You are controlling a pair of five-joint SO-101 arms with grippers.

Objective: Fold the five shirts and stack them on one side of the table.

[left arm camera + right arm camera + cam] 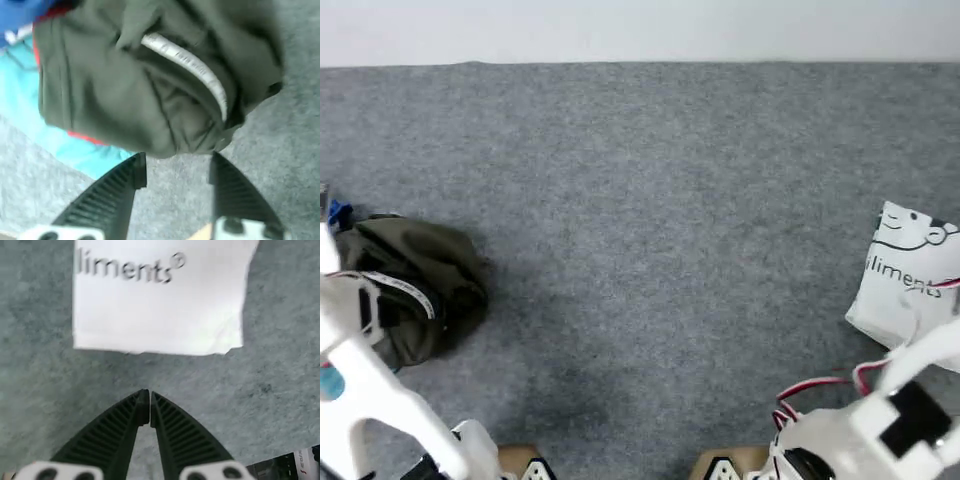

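Note:
A crumpled olive-green shirt point(415, 275) lies at the table's left edge on top of a pile. In the left wrist view the olive shirt point(130, 90) covers a turquoise shirt point(30, 110), with red and blue cloth at the pile's edge. My left gripper point(175, 172) is open, just short of the olive shirt's edge, holding nothing. A folded white shirt point(908, 275) with dark print lies at the right edge. My right gripper point(149, 407) is shut and empty, hovering over bare felt a short way from the white shirt point(160, 300).
The grey felt table point(660, 200) stretches wide between the two shirt spots. Both white arm bodies stand at the near edge, one point(365, 390) by the pile and one point(880, 420) with red and white cables by the white shirt.

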